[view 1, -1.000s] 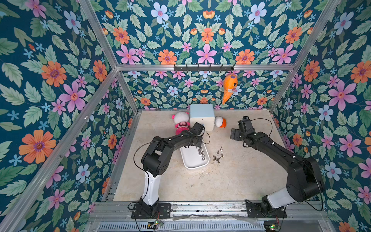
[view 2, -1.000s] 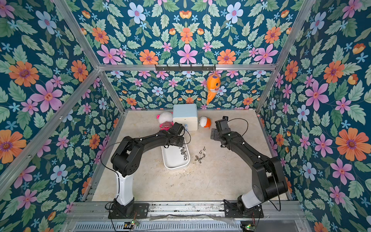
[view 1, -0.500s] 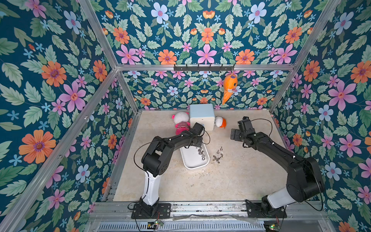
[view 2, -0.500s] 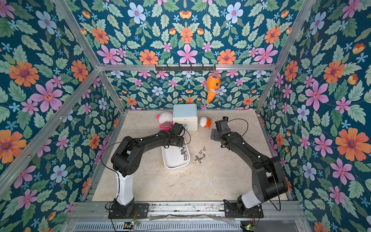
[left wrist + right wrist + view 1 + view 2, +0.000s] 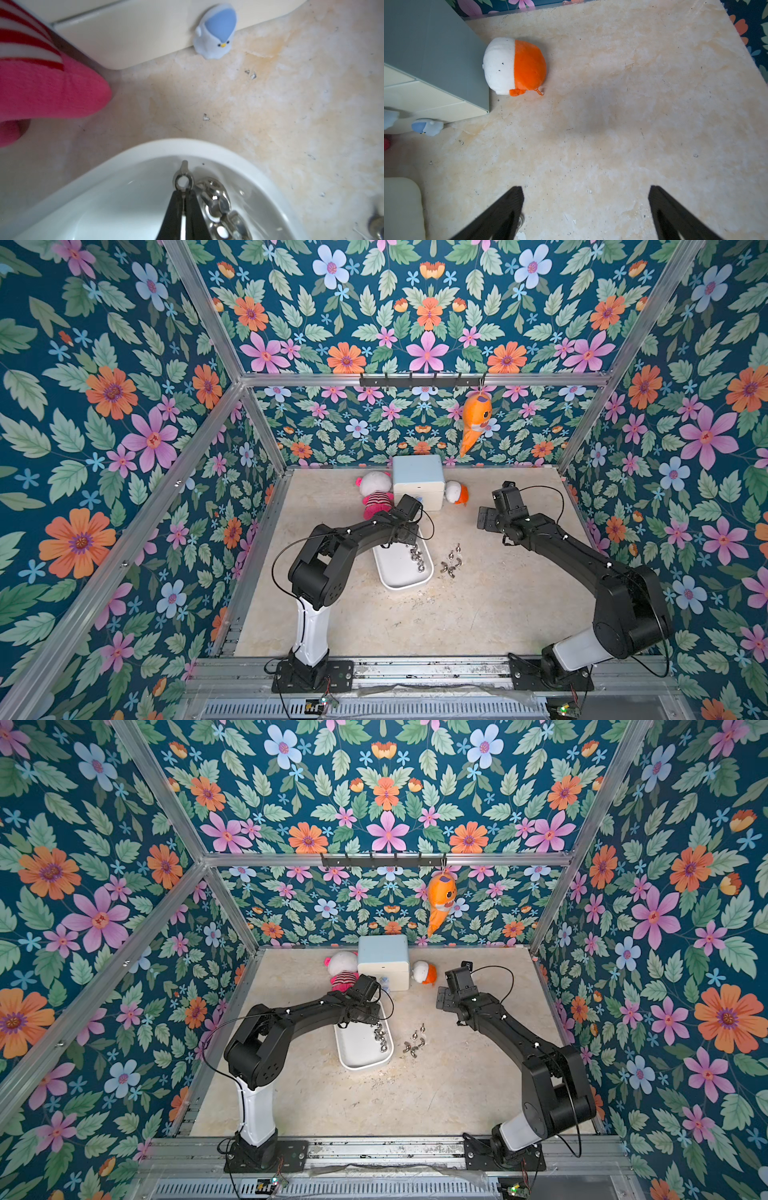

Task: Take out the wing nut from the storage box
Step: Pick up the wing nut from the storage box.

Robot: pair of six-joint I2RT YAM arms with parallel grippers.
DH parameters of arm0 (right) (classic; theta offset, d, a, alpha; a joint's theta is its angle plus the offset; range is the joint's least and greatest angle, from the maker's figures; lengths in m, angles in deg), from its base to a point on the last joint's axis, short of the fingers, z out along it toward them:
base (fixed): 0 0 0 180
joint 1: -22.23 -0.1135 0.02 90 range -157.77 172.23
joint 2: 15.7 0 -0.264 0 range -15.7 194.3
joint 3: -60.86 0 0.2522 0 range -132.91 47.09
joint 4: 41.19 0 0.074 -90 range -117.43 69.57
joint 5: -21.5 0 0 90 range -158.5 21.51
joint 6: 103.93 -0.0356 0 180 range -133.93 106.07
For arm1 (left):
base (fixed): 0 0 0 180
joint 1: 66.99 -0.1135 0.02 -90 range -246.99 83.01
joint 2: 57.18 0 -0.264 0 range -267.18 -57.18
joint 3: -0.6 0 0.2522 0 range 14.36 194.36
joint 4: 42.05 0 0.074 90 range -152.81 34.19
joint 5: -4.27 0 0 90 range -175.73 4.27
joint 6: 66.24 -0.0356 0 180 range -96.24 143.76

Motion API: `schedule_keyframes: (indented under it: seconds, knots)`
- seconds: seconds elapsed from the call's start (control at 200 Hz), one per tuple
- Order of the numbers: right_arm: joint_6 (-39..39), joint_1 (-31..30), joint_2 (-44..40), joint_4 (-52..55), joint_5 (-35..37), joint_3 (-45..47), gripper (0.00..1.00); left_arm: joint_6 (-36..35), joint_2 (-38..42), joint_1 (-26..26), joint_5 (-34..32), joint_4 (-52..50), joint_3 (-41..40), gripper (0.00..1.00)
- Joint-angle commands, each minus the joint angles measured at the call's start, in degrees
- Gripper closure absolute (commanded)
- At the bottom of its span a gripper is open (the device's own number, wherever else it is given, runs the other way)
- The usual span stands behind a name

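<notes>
In the middle of the table [image 5: 457, 614], the storage box [image 5: 395, 574] lies as a shallow white tray with rounded corners. At its far right end the left gripper [image 5: 184, 193] is closed tight on one wing nut [image 5: 184, 175]. It pinches one flat wing, so the threaded ring and the other wing stick out past the tips, over the inside of the box. The nut is small, silver and shiny. It looks light, hard and slick, so a wing is the sensible place to hold, though it could swivel in so narrow a pinch. Other nuts [image 5: 216, 199] are heaped beside it in the box, and loose nuts [image 5: 452, 562] lie just right of the box. Farther right, the right gripper [image 5: 585, 187] hangs wide open and empty over bare table. By the far wall stand a cabinet [image 5: 417, 477] and a pink toy [image 5: 374, 497].
</notes>
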Motion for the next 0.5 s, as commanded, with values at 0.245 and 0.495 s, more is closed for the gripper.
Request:
schedule_keyframes:
  seconds: [0.245, 0.495]
  knots:
    - [-0.14, -0.12, -0.79, 0.13, 0.42, 0.13, 0.01, 0.45, 6.2, 3.52, -5.28, -3.47, 1.41, 0.93]
    - [-0.31, -0.1, -0.71, -0.03, -0.06, 0.04, 0.01, 0.4, 7.7, 8.84, -7.99, -6.69, 6.65, 0.93]
